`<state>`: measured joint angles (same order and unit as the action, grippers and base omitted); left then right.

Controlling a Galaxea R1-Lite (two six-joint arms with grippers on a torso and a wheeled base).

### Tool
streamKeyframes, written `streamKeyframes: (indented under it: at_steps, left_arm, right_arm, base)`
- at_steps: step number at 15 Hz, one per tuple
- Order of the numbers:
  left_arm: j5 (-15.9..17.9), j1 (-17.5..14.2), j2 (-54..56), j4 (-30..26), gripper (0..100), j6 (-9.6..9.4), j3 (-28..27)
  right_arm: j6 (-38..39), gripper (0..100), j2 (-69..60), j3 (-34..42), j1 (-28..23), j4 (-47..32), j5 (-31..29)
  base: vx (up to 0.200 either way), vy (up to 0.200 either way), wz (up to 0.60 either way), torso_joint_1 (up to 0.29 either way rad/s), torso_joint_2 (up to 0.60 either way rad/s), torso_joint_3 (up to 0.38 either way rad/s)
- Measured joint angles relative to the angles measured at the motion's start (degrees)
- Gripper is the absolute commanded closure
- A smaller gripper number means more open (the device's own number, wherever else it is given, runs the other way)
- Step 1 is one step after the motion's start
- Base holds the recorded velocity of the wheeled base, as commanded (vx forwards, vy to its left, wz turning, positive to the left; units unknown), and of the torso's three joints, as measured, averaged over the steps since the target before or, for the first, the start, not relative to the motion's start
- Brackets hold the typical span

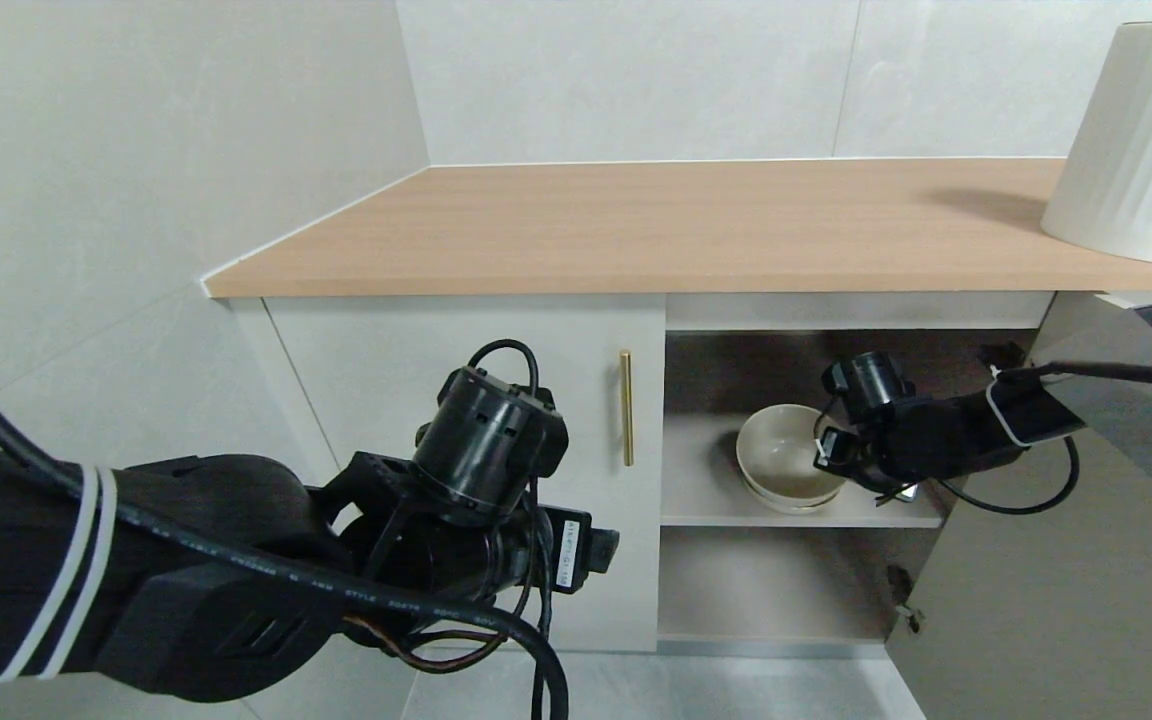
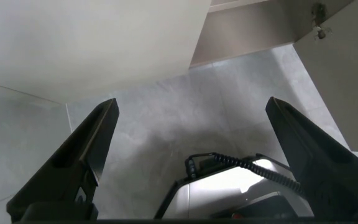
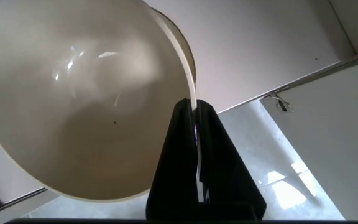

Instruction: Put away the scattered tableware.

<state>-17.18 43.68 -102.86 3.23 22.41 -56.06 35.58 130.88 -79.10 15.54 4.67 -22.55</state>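
With our right gripper pinching the glossy beige bowl by its rim and left gripper spread empty, we seem mid-shelving; next, settle and release it.

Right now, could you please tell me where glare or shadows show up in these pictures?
Head view: the white ribbed shade casts a soft shadow leftward on the countertop; the open cabinet is dim inside. Right wrist view: small bright highlights glint inside the bowl, held at its rim by the right gripper, and the floor shows a glare patch.
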Motion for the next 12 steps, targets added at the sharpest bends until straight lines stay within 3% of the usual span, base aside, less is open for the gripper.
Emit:
streamKeyframes:
  at_steps: [1, 12]
  left_arm:
    - [0.0, 0.0, 0.0, 0.0, 0, 0.01, 0.0]
    - [0.0, -0.1, 0.1, 0.0, 0, 0.04, 0.0]
  right_arm:
    - [0.0, 0, 0.0, 0.0, 0.0, 0.0, 0.0]
    - [0.1, 0, -0.8, 0.5, 0.6, -0.3, 0.5]
  base:
    - [0.0, 0.0, 0.0, 0.0, 0.0, 0.0]
    - [0.0, 0.0, 0.0, 0.0, 0.0, 0.0]
